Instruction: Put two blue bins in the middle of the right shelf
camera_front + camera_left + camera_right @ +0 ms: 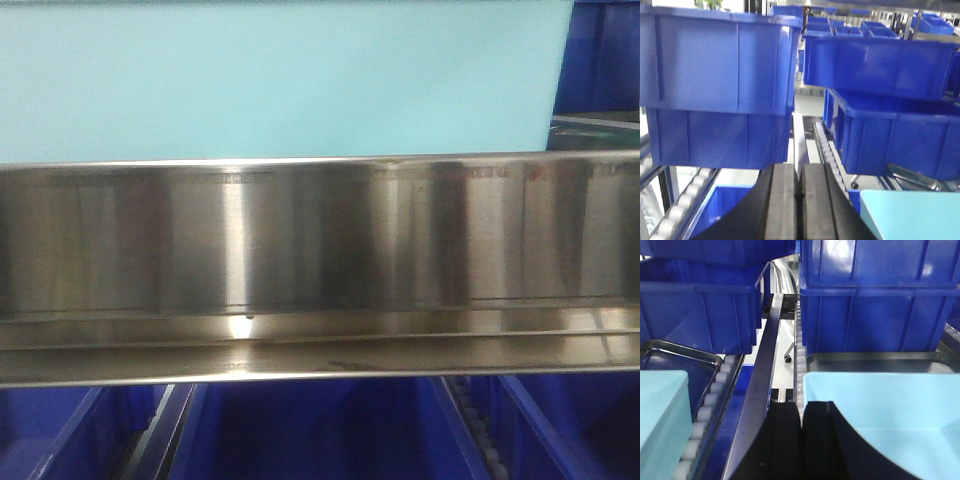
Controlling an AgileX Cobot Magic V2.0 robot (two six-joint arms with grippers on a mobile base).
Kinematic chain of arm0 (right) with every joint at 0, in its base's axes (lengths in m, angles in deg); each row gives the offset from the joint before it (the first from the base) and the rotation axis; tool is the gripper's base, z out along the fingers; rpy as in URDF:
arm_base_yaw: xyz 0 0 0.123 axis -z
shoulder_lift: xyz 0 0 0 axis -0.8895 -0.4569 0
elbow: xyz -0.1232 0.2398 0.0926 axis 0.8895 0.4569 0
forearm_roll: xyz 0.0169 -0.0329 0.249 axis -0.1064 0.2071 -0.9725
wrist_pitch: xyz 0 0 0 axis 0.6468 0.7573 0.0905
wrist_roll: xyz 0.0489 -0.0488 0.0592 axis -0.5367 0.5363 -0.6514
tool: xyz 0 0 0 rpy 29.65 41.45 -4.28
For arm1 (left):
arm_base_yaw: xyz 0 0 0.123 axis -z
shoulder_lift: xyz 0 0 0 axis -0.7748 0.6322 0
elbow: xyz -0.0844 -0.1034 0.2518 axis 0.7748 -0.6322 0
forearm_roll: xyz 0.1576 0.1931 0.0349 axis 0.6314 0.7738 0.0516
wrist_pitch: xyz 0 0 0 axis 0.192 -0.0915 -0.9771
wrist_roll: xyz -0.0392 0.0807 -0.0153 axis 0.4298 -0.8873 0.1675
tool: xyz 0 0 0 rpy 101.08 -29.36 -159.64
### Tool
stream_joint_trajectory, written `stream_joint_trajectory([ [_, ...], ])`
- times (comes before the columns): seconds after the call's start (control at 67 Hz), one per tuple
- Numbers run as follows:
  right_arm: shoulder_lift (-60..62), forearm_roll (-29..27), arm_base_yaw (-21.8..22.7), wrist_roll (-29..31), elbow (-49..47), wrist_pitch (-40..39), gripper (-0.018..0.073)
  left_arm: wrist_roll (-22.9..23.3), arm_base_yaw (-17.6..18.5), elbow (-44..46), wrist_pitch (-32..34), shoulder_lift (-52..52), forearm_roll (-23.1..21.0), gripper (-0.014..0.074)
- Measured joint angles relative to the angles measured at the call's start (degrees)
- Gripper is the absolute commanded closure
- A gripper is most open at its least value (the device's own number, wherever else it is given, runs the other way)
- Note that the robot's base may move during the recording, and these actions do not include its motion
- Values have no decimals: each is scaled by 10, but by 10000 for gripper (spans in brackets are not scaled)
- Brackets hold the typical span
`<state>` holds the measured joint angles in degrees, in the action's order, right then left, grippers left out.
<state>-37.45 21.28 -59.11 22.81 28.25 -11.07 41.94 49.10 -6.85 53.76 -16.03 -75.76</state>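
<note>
While pressed together, fingers (785,440) before stacked blue bins (875,315), teal container (900,405) between.

Shelf rail (320,240): brushed steel, glossy, streaked reflections. Blue bins (720,60): smooth moulded plastic, faint sheen. Turquoise tray (900,405): matt plastic. Metal tray (875,362): dull grey steel. Conveyor rollers (704,412): white plastic. Left gripper (799,192), right gripper (801,422): black, matt.

Left gripper (799,200): black fingers pressed together, holding nothing. Right gripper (800,435): black fingers likewise closed and empty.
</note>
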Motion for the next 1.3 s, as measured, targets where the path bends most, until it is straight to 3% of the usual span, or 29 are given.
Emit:
stream_joint_trajectory([
  [0.254, -10, -21, 0, 0, -4, -11, 726, 0, 0, 3, 5, 9, 0, 707],
  [0.373, -30, -39, -10, 0, -31, 23, 705, 0, 1, 42, -90, 56, -2, 707],
  [0.537, -84, -10, -90, -32, -102, 160, 699, 2, 31, 160, -235, 141, -5, 707],
  [0.731, -156, 139, -206, -223, -150, 230, 699, 69, 99, 288, -368, 241, 32, 707],
  [0.821, -197, 165, -251, -275, -185, 267, 699, 110, 122, 326, -415, 287, 52, 707],
  [0.97, -273, 175, -300, -300, -268, 346, 700, 144, 130, 358, -461, 333, 54, 707],
  [1.149, -353, 176, -312, -304, -356, 406, 700, 151, 130, 360, -486, 348, 27, 703],
  [1.254, -380, 178, -312, -304, -386, 410, 691, 148, 130, 360, -485, 348, 20, 576],
  [1.299, -385, 178, -313, -304, -390, 410, 633, 145, 130, 360, -485, 348, 19, 474],
])
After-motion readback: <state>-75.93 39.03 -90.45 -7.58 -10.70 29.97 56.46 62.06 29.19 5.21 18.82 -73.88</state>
